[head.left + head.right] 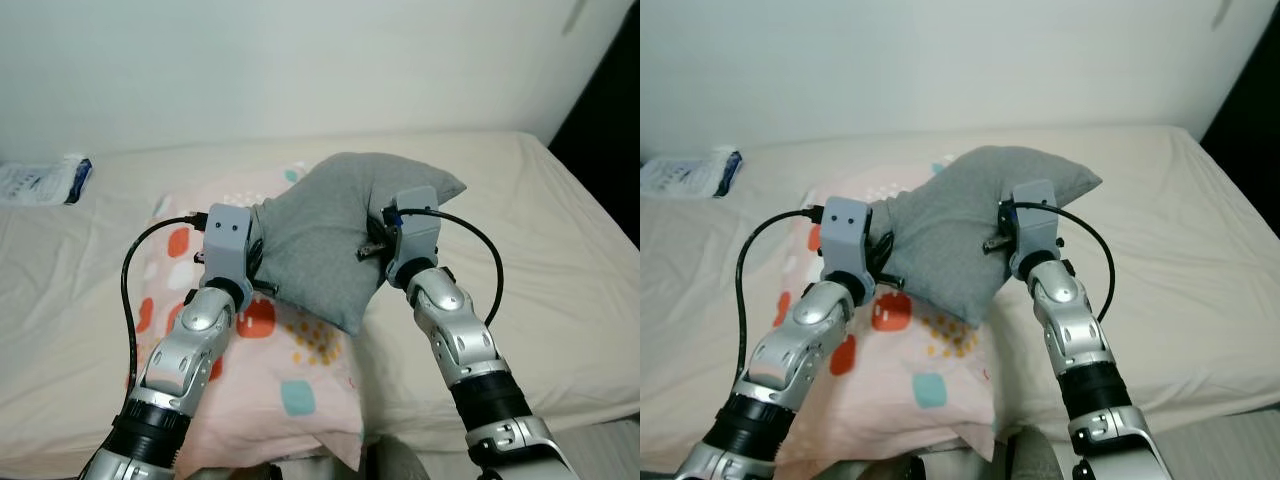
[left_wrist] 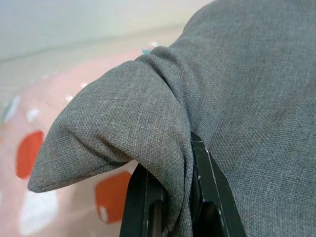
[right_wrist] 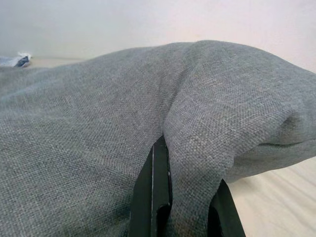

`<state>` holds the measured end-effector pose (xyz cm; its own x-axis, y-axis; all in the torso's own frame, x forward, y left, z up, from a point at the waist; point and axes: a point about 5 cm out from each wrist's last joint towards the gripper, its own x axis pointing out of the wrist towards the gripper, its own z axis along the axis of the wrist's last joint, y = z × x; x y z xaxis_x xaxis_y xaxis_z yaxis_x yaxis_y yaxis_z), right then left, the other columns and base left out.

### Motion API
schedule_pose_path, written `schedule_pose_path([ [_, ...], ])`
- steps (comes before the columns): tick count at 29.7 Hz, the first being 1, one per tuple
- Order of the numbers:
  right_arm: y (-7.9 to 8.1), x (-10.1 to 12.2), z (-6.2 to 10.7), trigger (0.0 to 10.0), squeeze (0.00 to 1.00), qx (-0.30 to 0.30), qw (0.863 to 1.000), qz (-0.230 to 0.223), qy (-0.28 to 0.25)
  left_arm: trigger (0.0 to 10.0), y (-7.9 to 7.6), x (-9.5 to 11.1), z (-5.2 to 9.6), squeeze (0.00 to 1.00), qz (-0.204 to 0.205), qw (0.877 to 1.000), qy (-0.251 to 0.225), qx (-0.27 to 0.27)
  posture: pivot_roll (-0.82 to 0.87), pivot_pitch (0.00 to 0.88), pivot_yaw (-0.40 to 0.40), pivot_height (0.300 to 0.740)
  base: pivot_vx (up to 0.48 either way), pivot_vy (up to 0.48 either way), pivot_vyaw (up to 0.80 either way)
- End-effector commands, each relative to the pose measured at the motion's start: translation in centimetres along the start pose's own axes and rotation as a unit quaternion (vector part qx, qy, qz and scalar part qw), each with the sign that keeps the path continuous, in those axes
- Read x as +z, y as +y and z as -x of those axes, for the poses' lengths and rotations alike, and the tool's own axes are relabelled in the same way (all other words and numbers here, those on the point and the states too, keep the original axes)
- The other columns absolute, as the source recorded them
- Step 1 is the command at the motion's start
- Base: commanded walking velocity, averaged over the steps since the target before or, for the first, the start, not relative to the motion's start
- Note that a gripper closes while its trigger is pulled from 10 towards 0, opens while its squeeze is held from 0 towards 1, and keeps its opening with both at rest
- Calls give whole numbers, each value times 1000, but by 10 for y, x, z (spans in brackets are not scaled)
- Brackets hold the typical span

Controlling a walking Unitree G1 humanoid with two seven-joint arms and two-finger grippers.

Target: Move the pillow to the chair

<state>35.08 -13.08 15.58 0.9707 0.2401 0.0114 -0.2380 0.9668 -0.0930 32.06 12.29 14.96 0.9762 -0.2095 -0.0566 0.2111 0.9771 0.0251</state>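
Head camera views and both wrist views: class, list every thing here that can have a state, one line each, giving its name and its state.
Grey pillow: lifted off the bed, pinched at both sides, hanging creased.
Left gripper: jaws shut on a fold of the grey pillow.
Right gripper: jaws shut on a fold of the grey pillow.
Pink patterned pillow: lying flat on the bed, untouched.
Bed: covered by a cream sheet, slightly wrinkled.
Plastic packet: lying on the bed by the wall.

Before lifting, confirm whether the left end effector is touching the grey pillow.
Touching. In the left wrist view, the left end effector has a fold of the grey pillow pinched between its fingers.
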Motion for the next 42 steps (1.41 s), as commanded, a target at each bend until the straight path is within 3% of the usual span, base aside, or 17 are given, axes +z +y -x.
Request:
schedule_pose_path([
  [1,0,8,-2,10000,0,-1,1000,10,-22,10000,5,-1,2,0,-11,1000,-7,9,19,130,12,702,0,0,0],
  [3,-1,7,-2,10000,0,-11,999,29,-19,10000,4,2,2,0,-10,1000,-22,11,18,130,12,707,0,0,0],
  [12,-6,1,0,10000,0,-26,1000,17,2,10000,5,2,3,0,7,1000,-17,13,18,130,13,707,0,0,0],
  [15,-5,8,-1,10000,0,-33,999,-12,-25,10000,6,2,3,0,8,1000,-17,18,18,131,12,707,0,0,0],
  [18,-5,11,0,10000,0,-35,999,-4,-37,10000,8,3,3,0,7,999,-27,24,18,130,12,707,0,0,0],
  [21,-4,11,0,10000,0,-37,999,-10,-37,10000,11,7,4,0,13,997,-65,45,19,129,12,707,0,0,0],
  [22,-4,10,-1,10000,0,-36,999,-12,-33,10000,10,11,5,0,29,994,-98,44,19,128,12,707,0,0,0],
  [25,-3,9,-1,10000,0,-34,999,-12,-29,10000,12,10,5,0,29,993,-98,58,20,127,12,707,0,0,0],
  [28,0,7,-1,10000,0,-27,999,-6,-24,10000,11,6,5,0,46,994,-82,62,18,128,13,707,0,0,0],
  [30,2,2,1,10000,0,-22,1000,0,-13,10000,11,0,4,0,32,997,-46,60,20,128,12,707,0,0,0],
  [35,4,-1,1,10000,0,-21,1000,2,-6,10000,13,-1,3,0,16,997,-38,69,19,128,13,707,0,0,0],
  [37,5,-5,3,10000,0,-24,999,28,-6,10000,12,-7,4,0,8,999,3,44,20,126,14,707,0,0,0],
  [42,6,-7,4,10000,0,-22,999,27,-5,10000,12,-10,4,0,-6,999,7,39,21,122,14,707,0,0,0],
])
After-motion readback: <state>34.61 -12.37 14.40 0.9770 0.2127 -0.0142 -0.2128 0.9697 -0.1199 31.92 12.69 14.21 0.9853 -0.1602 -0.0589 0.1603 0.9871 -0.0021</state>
